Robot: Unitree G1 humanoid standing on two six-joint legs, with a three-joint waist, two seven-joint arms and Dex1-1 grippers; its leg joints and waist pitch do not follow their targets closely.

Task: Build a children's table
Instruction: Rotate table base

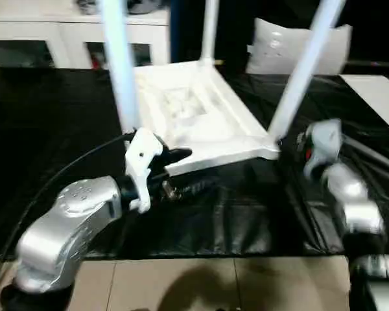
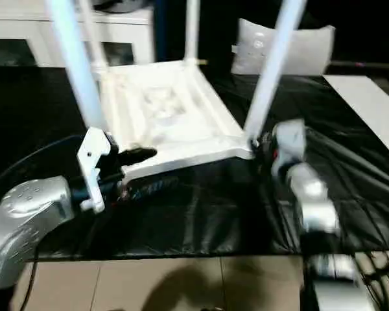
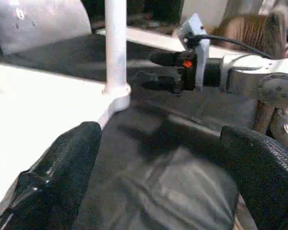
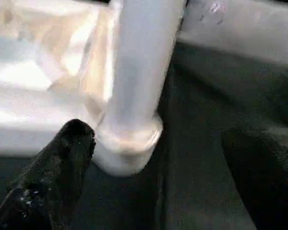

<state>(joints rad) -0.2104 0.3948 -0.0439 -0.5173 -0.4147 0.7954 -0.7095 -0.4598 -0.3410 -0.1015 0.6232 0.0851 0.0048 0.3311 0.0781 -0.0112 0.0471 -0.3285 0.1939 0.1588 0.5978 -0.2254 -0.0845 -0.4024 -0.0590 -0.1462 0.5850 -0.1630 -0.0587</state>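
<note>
Children's table top (image 1: 194, 120) lies upside down on the black worktop (image 1: 52, 129) just ahead of both spread, empty tools, left (image 1: 172, 155) and right (image 3: 158, 72), with legs (image 1: 120, 65) upright in its sockets, so assembly looks nearly finished.

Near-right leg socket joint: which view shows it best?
Right wrist view: the leg enters its corner socket close up, between the open right gripper fingers. Left wrist view shows the same joint smaller, from the side. Eye views show it small, beside the right gripper.
</note>
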